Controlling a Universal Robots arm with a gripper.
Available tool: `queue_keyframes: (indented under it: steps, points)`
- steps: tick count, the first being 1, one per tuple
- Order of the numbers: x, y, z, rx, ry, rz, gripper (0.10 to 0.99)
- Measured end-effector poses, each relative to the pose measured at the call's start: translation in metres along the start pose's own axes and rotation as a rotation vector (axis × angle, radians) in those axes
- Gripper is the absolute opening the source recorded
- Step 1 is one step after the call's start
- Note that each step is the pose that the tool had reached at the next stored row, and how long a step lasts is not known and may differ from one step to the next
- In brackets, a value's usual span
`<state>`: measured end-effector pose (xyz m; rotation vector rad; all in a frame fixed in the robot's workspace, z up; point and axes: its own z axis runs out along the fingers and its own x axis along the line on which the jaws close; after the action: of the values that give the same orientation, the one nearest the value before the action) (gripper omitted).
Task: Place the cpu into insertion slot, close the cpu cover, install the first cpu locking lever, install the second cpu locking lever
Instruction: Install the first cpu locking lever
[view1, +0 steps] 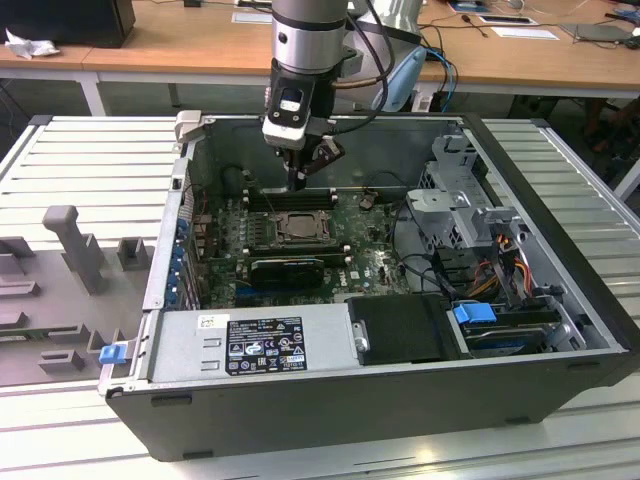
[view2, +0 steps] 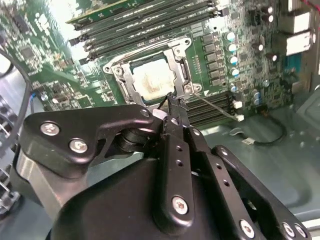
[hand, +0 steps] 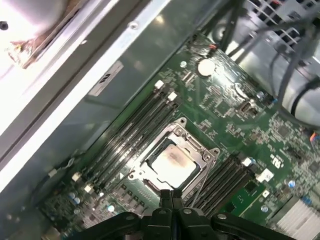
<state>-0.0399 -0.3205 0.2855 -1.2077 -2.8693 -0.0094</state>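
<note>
The small flat silver-grey square cpu (view2: 149, 82) is seated in the square dark-framed insertion slot (view1: 266, 231), kept still by the thin silver metal cpu cover (view2: 179, 56) folded down around it. Just beside it, the black gripper (view2: 173, 101) is held with fingers pressed together and nothing gripped, next to a thin metal lever rod (view2: 215, 107), likely for pushing it

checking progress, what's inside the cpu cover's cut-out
The cpu, pale smudged metal face up, fills the cut-out of the cpu cover in both wrist views. Whatever lies beneath the chip is covered.

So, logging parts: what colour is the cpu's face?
The cpu is pale silver-grey, tan-smudged; clearest in the first wrist view.
</note>
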Motion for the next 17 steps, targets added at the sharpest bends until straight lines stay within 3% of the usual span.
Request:
queue_keyframes:
  steps: [5,8,11,13,17]
  points:
    - [0.0000,0.0000,0.0000,0.002,-0.0038,-0.169,0.106]
    - [0.0001,0.0000,0.0000,0.001,-0.0077,-0.232,0.106]
    - [0.0000,-0.0001,0.0000,-0.006,-0.0182,-0.280,0.106]
    - [-0.0001,0.0000,0.0001,-0.010,-0.0248,-0.357,0.106]
    - [-0.0001,0.0000,0.0008,-0.009,-0.0260,-0.490,0.106]
